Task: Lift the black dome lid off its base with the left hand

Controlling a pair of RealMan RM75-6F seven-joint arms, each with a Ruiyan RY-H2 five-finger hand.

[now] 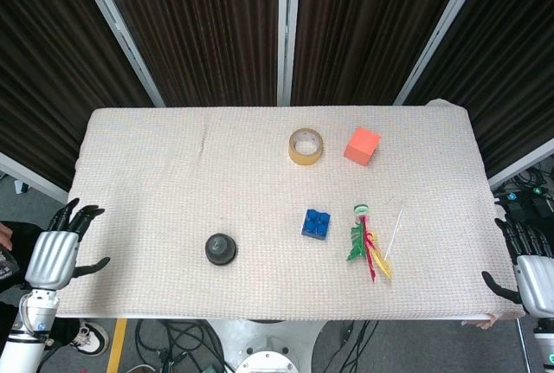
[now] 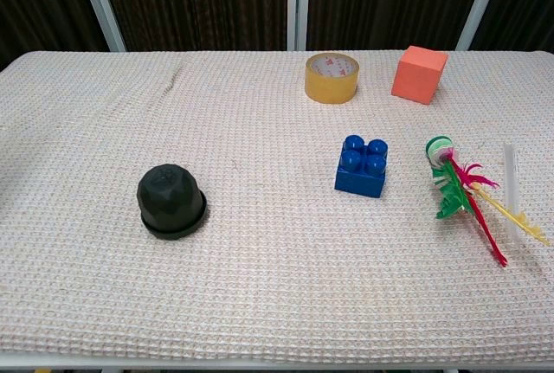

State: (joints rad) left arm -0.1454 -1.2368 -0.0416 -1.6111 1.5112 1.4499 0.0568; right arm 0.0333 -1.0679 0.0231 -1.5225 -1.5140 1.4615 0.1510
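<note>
The black dome lid sits on its base, a low dark ring showing around its bottom edge, on the near left part of the worktop. Nothing touches it.

The left robot hand hangs off the left edge of the worktop in the head view, well apart from the lid, with its dark fingers spread and nothing held. The right robot hand sits at the near right corner, just off the worktop's edge, also empty with its fingers apart. Neither hand shows in the chest view.

A cream woven cloth covers the whole worktop. A blue building brick stands right of the lid, near the middle. Further right lies a feathered toy with green, pink and yellow plumes and a green-rimmed end, and a clear straw lies just beside it on the right. At the far side, a roll of yellow tape stands flat on the cloth, with an orange cube to its right.
</note>
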